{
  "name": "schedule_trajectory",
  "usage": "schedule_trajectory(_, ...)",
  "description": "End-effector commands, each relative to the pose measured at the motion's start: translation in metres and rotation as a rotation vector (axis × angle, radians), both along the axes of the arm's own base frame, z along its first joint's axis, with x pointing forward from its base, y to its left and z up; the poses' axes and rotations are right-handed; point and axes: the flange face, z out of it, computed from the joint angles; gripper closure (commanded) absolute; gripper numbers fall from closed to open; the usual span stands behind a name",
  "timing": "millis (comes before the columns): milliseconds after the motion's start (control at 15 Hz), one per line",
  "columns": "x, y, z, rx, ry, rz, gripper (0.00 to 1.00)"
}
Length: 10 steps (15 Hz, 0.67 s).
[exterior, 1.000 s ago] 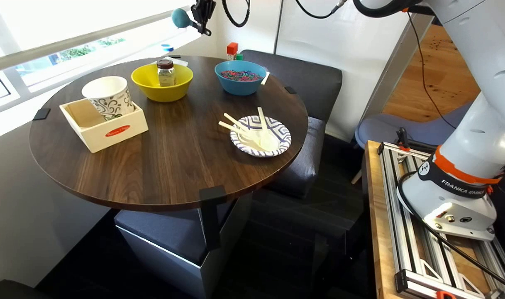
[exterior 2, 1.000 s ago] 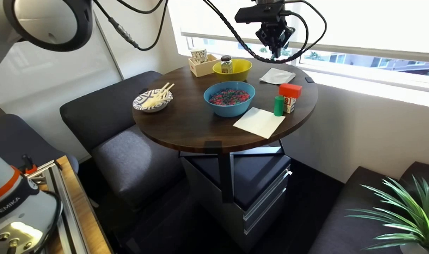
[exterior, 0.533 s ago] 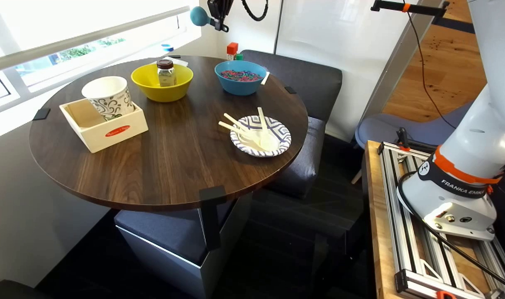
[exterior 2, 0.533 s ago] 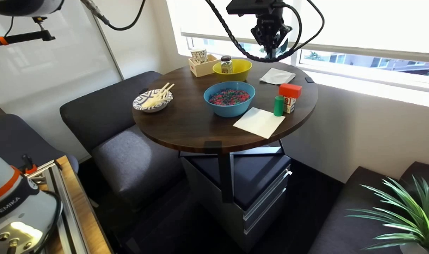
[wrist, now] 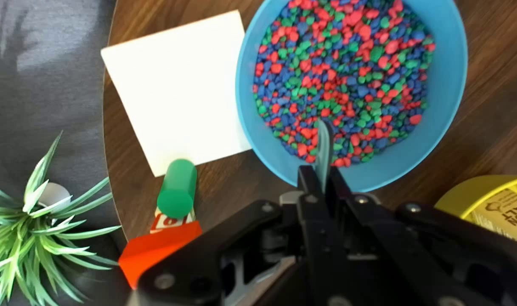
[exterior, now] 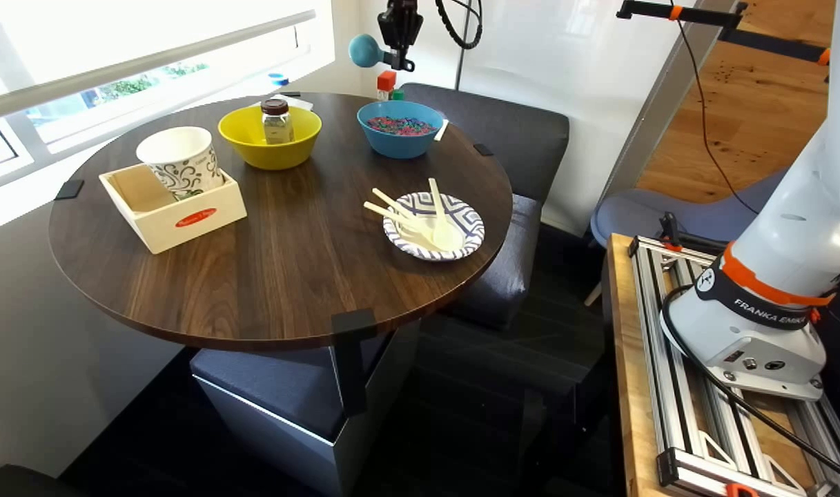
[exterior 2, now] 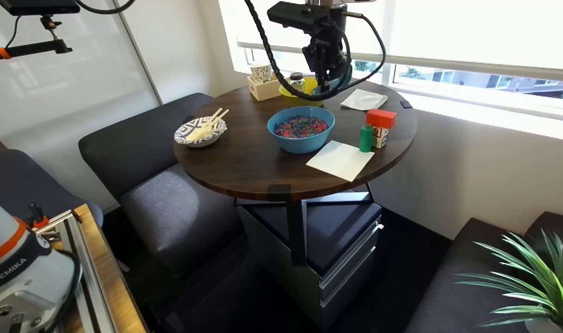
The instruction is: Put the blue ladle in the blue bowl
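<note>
Blue ladle (exterior: pixel 365 51) is in midair, its handle (exterior: pixel 387 58) pinched in the hand (wrist: pixel 322 179), fingers (wrist: pixel 308 178) nearly together.

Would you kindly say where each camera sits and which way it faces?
An exterior view: higher than the table, facing down across it, the cup nearer than the blue bowl; arm base picture-right.
An exterior view: from roughly opposite, facing down towards the window, white sheet in front; base picture-left.
Wrist view: behind the fingers, looking down into that bowl; they enter from the bottom, holding the blue ladle.
Both exterior views share table, bowl and base.
</note>
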Motion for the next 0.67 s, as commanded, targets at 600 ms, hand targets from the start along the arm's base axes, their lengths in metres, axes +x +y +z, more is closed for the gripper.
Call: schedule_trajectory(600, -0.051, -0.011, 0.007, -0.259, 0.062, 0.101, 0.98)
